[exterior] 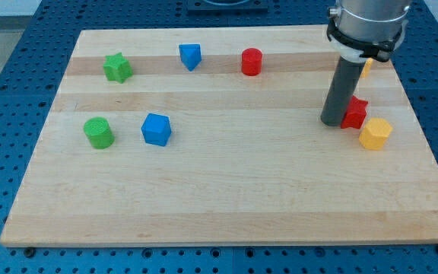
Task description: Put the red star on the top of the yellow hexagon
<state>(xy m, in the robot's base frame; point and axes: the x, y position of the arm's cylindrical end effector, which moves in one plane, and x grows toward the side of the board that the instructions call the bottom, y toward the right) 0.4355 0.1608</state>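
Observation:
The red star (356, 113) lies at the view's right on the wooden board, partly hidden behind the rod. The yellow hexagon (375, 133) sits just below and to the right of it, touching or nearly touching it. My tip (332, 122) rests on the board against the red star's left side, to the upper left of the yellow hexagon.
A green star (117, 68), a blue triangular block (190, 55) and a red cylinder (252, 62) lie along the view's top. A green cylinder (97, 132) and a blue block (157, 129) sit at the left. A yellow block (366, 68) peeks out behind the arm.

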